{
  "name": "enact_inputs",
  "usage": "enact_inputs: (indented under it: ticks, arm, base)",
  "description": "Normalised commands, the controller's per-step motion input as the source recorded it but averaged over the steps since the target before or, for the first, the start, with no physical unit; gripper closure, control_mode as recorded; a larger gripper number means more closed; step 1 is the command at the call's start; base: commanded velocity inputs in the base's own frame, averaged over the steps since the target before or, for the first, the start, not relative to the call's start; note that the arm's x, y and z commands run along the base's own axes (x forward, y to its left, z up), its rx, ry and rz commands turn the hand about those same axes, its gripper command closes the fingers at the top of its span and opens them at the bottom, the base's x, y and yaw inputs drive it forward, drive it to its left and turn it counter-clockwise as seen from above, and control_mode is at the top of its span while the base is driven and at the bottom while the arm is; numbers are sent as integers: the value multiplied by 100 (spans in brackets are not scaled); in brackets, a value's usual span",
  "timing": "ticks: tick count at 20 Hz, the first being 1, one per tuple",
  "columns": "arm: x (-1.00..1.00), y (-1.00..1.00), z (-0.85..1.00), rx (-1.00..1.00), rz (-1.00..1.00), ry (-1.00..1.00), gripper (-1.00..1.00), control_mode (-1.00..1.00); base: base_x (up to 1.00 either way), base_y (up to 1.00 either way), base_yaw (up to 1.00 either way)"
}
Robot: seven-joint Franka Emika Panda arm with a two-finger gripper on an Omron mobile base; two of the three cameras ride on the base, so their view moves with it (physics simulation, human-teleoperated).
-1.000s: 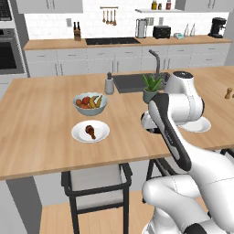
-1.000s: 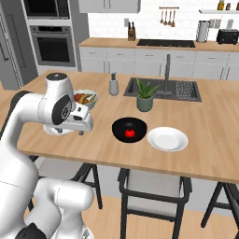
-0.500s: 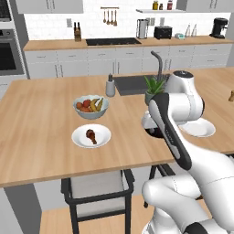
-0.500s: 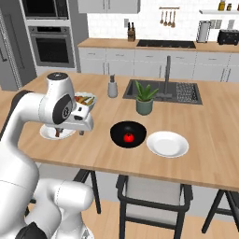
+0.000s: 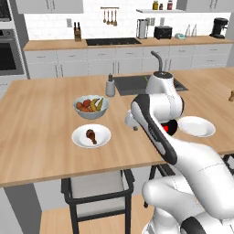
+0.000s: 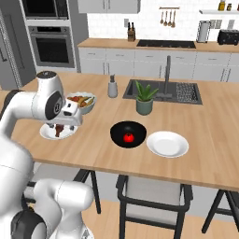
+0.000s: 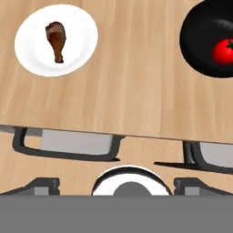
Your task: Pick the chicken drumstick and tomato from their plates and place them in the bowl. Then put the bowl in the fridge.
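The reddish-brown chicken drumstick lies on its white plate at the counter's front left. The red tomato sits inside the glossy black bowl. In the left base view my arm covers most of that bowl. A second white plate is bare, right of the bowl. My gripper hangs above the counter between the drumstick's plate and the bowl, over the front edge. Its fingers stand wide apart, open, holding nothing.
A grey-blue fruit bowl stands just behind the drumstick's plate. A potted plant, a sink and a small bottle are further back. Dark chairs stand under the counter's front edge. The built-in oven is at the far left.
My hand has drifted a little to the left, away from the black bowl and toward the drumstick's plate. The tomato, drumstick and plates have stayed put.
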Motion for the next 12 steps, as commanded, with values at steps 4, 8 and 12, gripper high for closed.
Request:
enact_inputs:
  ticks: [4,8,12]
  arm:
    - [67,93,-5,0,7,2,-100,-100]
    - [75,64,-2,0,6,6,-100,-100]
    - [82,42,-7,1,7,5,-100,-100]
  base:
    - [0,0,0]
    - [0,0,0]
    - [0,0,0]
